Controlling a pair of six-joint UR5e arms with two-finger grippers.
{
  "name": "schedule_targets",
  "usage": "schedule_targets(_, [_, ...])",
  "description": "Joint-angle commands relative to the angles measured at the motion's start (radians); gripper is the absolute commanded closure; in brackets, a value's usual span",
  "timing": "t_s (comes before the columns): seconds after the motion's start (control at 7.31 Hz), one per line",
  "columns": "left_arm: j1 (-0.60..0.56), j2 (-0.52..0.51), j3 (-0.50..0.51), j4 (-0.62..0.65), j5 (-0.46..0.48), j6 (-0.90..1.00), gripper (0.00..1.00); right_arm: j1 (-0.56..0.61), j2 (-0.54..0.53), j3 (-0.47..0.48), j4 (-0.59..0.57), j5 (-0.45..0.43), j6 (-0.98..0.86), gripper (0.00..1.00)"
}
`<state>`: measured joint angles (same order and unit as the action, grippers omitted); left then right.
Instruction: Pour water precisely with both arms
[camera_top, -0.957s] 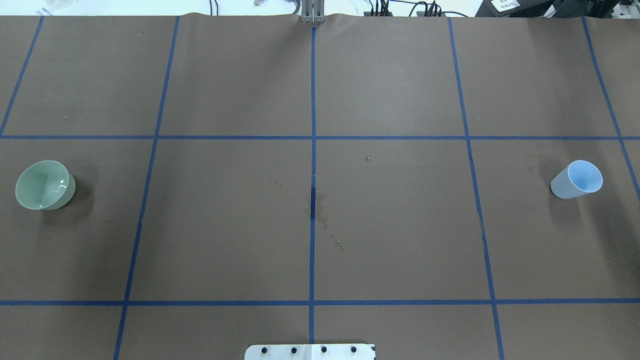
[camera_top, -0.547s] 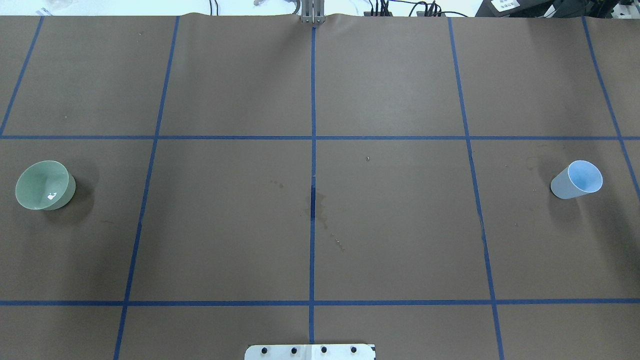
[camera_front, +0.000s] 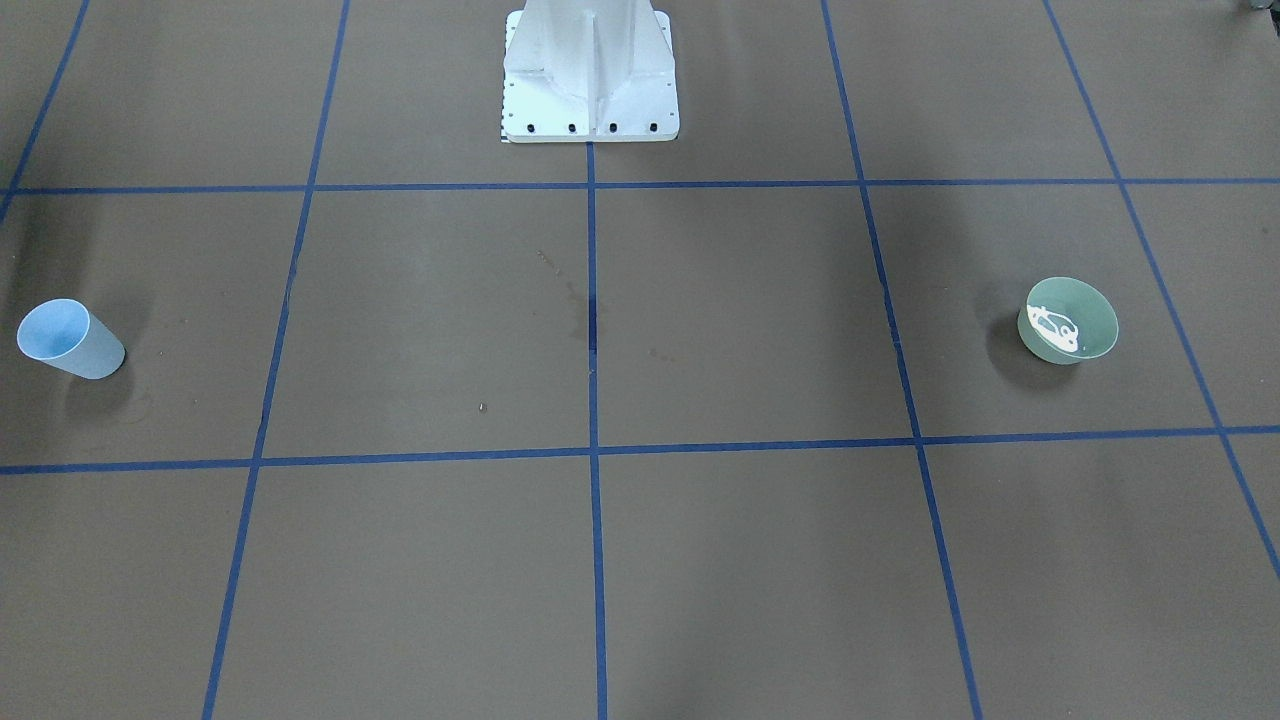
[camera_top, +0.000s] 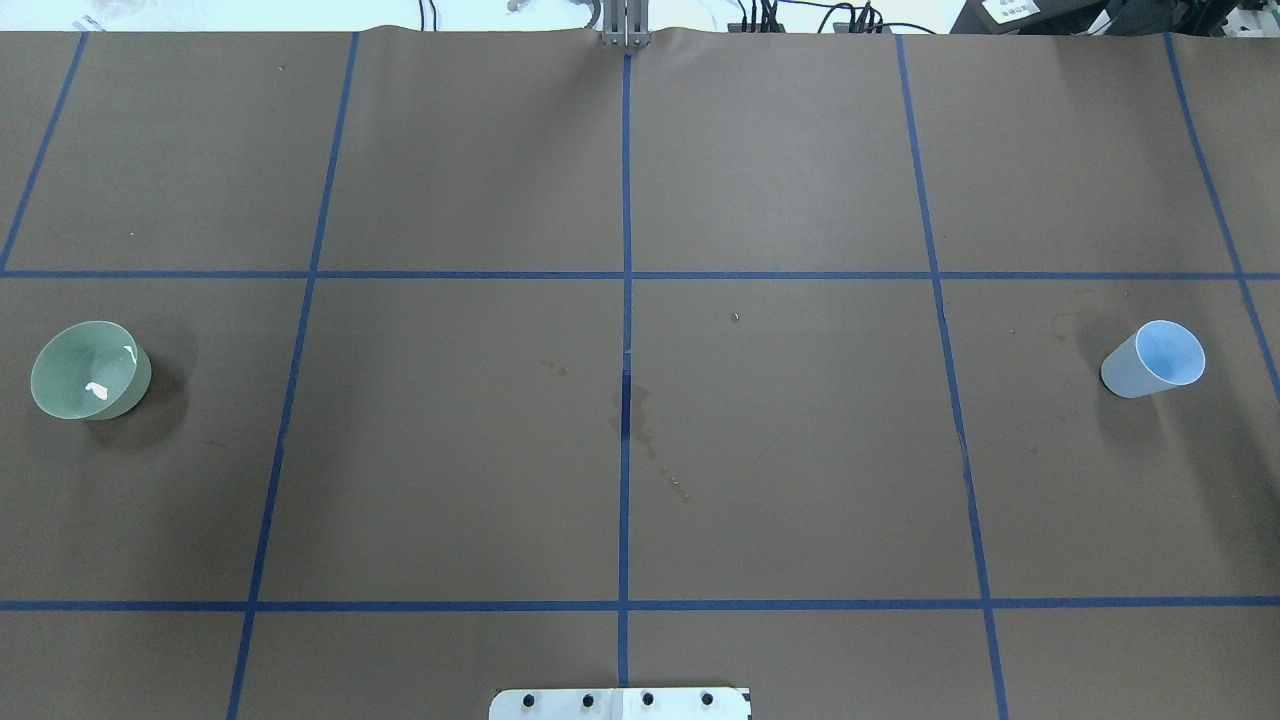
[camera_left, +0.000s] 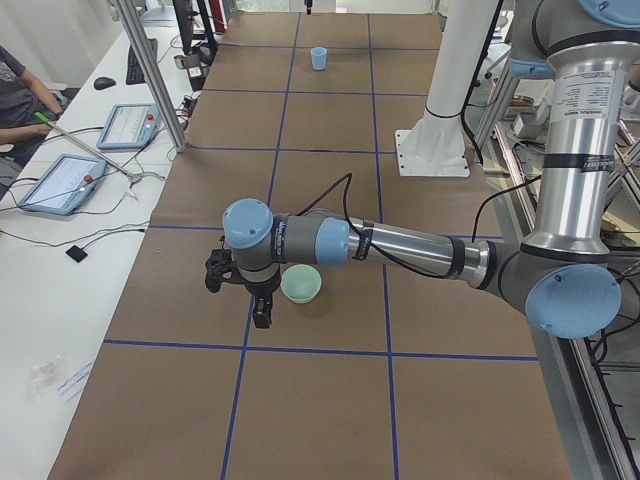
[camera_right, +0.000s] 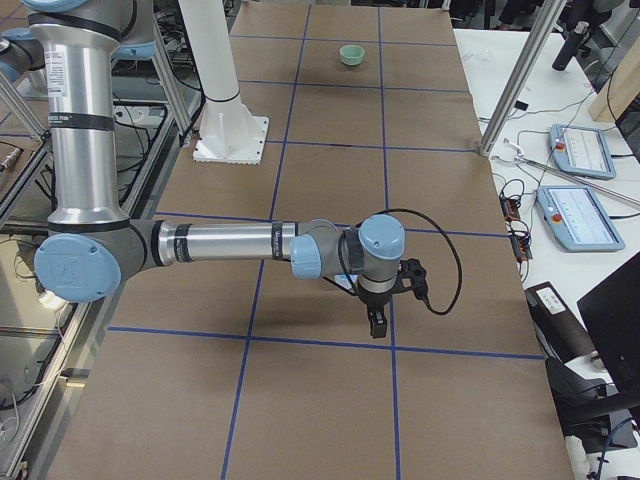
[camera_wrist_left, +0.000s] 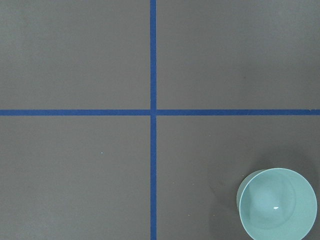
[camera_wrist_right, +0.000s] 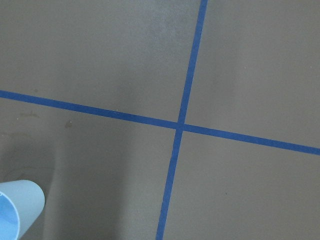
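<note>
Bowl (camera_top: 85, 370): green, upright on bench (camera_top: 450, 470), water (camera_front: 1055, 328) glinting inside.
Cup (camera_top: 1152, 360): blue, upright, well apart.
Left tool (camera_left: 262, 318), right tool (camera_right: 377, 324): cannot tell whether spread.

The left arm (camera_left: 410, 245) and right arm (camera_right: 230, 243) are grey metal tubes with light-blue joint caps (camera_left: 247, 222) and black cables (camera_left: 350, 177).

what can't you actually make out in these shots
- Left end effector: shows only in the exterior left view, so open or shut cannot be told.
- Right end effector: shows whole only in the exterior right view, same doubt.
- Blue cup: cut off by the right wrist view's lower left corner.
- Water in the green bowl: only white glints show, so its depth is unreadable.
</note>
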<state>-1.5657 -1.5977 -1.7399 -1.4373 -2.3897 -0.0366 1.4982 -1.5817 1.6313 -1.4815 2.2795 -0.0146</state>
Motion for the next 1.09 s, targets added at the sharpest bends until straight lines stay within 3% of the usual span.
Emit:
schedule_targets(0.0, [0.018, 0.018, -0.042, 0.002, 0.064, 0.033, 0.00, 0.001, -0.009, 0.013, 0.007, -0.006, -0.004, 0.00])
schedule_targets(0.14, [0.018, 0.025, -0.049, 0.006, 0.066, 0.153, 0.00, 0.001, -0.003, 0.021, -0.002, 0.005, 0.002, 0.00])
schedule_targets(0.41, [0.015, -0.026, -0.041, 0.143, 0.072, 0.165, 0.00, -0.028, 0.003, 0.016, -0.023, -0.003, -0.004, 0.00])
schedule_targets(0.55, [0.013, -0.040, -0.044, 0.202, 0.072, 0.165, 0.00, -0.047, 0.006, 0.033, -0.090, 0.003, -0.011, 0.00])
schedule_targets(0.96, [0.015, -0.035, -0.041, 0.216, 0.067, 0.096, 0.00, -0.050, 0.012, 0.032, -0.109, 0.008, -0.034, 0.00])
